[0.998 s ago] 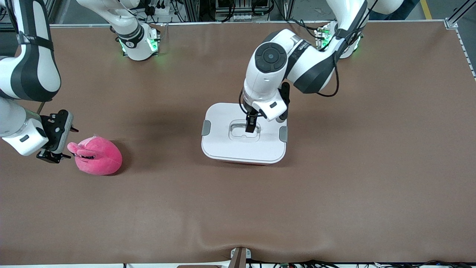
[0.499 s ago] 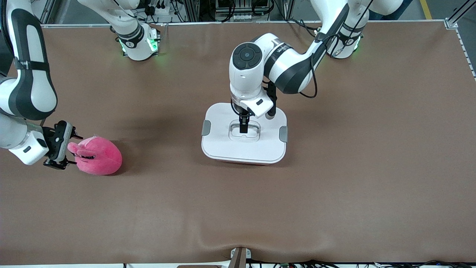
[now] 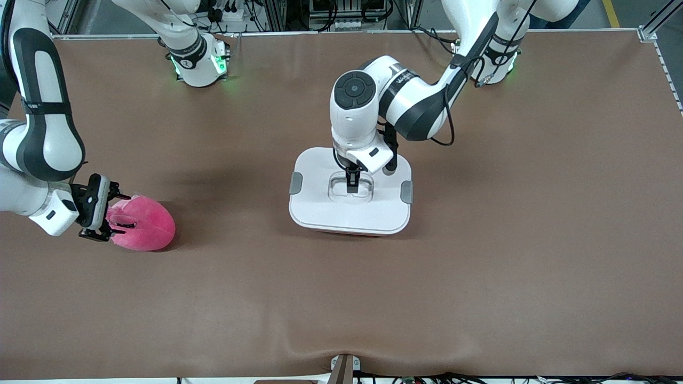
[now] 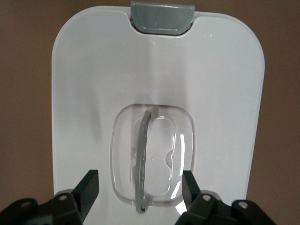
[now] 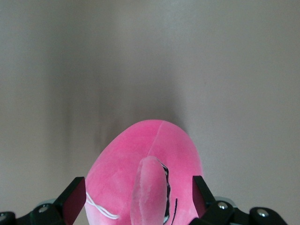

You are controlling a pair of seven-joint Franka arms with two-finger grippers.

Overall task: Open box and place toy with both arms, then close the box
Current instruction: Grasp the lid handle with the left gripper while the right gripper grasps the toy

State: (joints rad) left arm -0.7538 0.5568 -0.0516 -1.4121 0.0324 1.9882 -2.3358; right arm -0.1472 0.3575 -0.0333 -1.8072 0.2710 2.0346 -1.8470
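The box [image 3: 349,213] stands in the middle of the table with its white lid [image 4: 89,93] on. Grey clips [image 3: 295,183] sit on both sides of the lid. My left gripper [image 3: 352,184] is above the lid's recess. It is open, with one finger [image 4: 89,190] on each side of the thin grey handle [image 4: 142,154] and a gap on both sides. The pink toy [image 3: 149,226] lies toward the right arm's end of the table. My right gripper [image 3: 113,216] is open around the toy's head end [image 5: 140,154], with a finger [image 5: 75,199] at each side.
Bare brown table mat [image 3: 480,266] surrounds the box and the toy. The mat is smooth near the front edge [image 3: 341,341]. The arms' bases [image 3: 200,64] stand along the farthest edge from the front camera.
My right gripper has slid toward the toy and now straddles it. My left gripper has come down toward the handle recess and its fingers have drawn somewhat closer together.
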